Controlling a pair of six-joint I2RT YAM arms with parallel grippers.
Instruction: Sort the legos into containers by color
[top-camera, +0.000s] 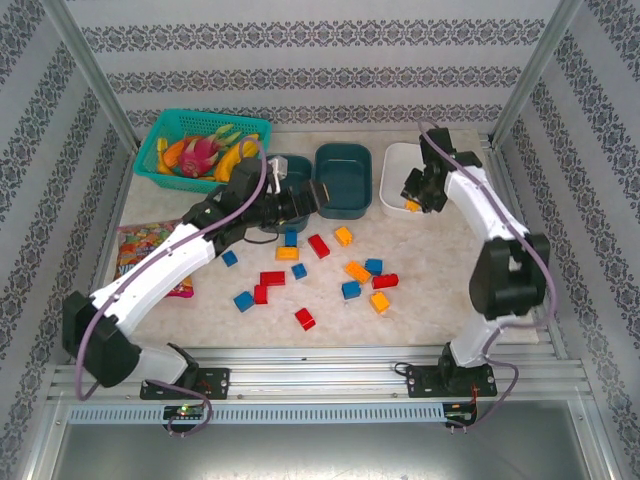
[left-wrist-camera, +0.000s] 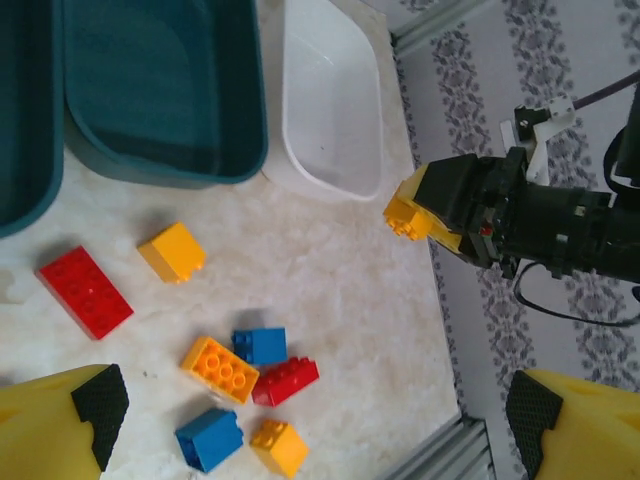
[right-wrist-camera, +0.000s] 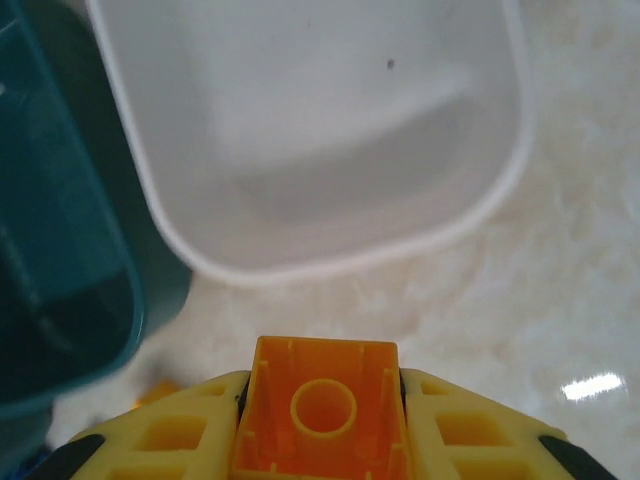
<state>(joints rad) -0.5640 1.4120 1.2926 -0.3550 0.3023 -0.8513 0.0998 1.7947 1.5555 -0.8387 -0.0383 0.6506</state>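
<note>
Nearest the arm bases, the legos (top-camera: 305, 319) lie loose on the desk (top-camera: 430, 320): a red one in front, a blue one and a red L-shaped piece to its left, and a close cluster of orange, blue and red pieces to its right. Behind these are more blue, orange and red pieces, all on the marble and outside the tubs. A bag (top-camera: 140, 245) lies at the desk's left side, partly under the left arm.

The left tool (left-wrist-camera: 315, 410) hangs over the far part of this scatter with nothing in it. Its yellow fingers (left-wrist-camera: 60, 425) are spread wide, at the two bottom corners of the left wrist view. The right-hand cluster lies below and between them.

On the right, the right tool (top-camera: 414, 200) is pressed onto an orange brick (right-wrist-camera: 320, 410), pinching it by two opposite sides with its hollow underside towards the wrist camera. The brick is held above the desk, just short of the near rim of the white tub (right-wrist-camera: 300, 260).

Beyond the tools the tubs stand in a row. The white one is on the right, a teal tub (top-camera: 342, 180) stands just beside it, and a second teal tub (left-wrist-camera: 25, 120) is left of that, partly hidden by the left arm in the top view.

Farthest left is a basket (top-camera: 152, 148) holding fruit (top-camera: 200, 155).
</note>
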